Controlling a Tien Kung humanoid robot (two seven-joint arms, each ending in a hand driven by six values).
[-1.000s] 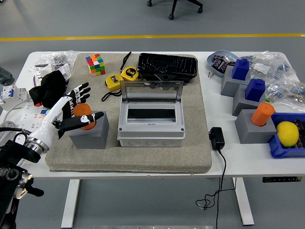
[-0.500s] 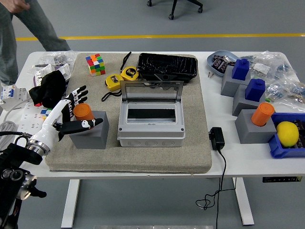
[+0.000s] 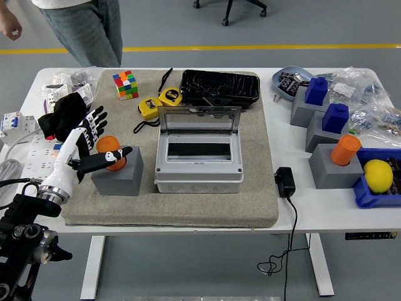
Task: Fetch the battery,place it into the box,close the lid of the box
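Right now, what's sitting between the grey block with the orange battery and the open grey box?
Nothing: in the head view only bare mat separates the grey block holding the orange battery from the open box.

Robotics lab test bench on an open workshop floor

A white height-adjustable table stands on grey sealed flooring crossed by a yellow floor line, with an office chair base beyond it and a person in jeans at the far left corner. On the grey felt mat lie tape measures, a Rubik's cube and a plastic enclosure box; bagged small parts, grey fixture blocks and a power adapter crowd the right side.
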